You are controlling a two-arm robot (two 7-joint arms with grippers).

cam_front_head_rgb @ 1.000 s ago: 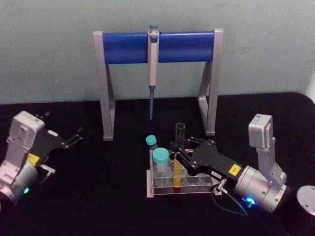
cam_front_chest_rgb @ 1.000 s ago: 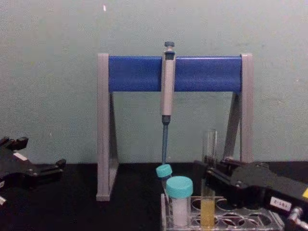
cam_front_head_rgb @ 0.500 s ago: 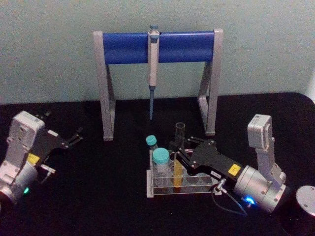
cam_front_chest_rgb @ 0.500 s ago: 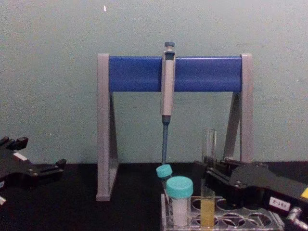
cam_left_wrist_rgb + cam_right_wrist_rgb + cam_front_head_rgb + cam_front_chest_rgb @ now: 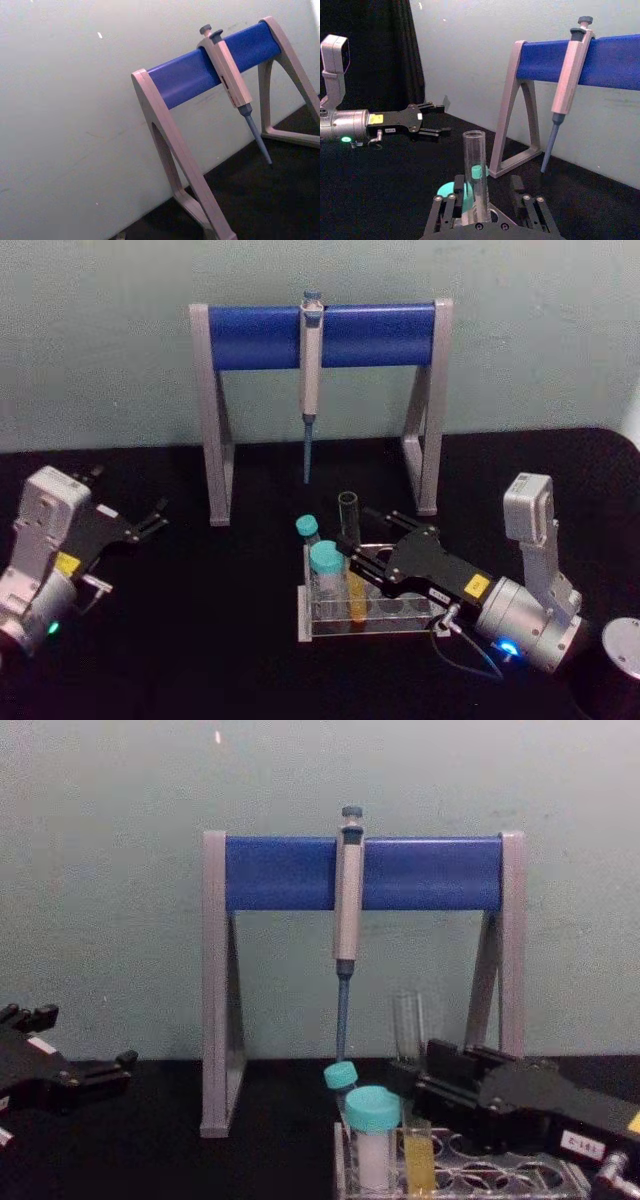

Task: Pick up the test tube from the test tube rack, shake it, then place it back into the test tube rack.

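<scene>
One test tube (image 5: 349, 540), being released by the right gripper's (image 5: 352, 552) fingers, beside two teal-capped tubes (image 5: 325, 570) in one test tube rack (image 5: 372, 625).

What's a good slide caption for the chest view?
Right gripper releases the test tube standing in the test tube rack, below the pipette stand.

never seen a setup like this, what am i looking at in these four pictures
A two-armed lab robot at a black table. One picture looks down from its head, one looks across from its chest, and each wrist carries a camera. The right gripper is letting go of the test tube, a tall clear glass tube with yellow liquid, whose bottom stands in the test tube rack. Two teal-capped tubes stand in that rack too. Behind, a pipette hangs on a grey-and-blue stand. The left gripper rests open, off to the left.
</scene>
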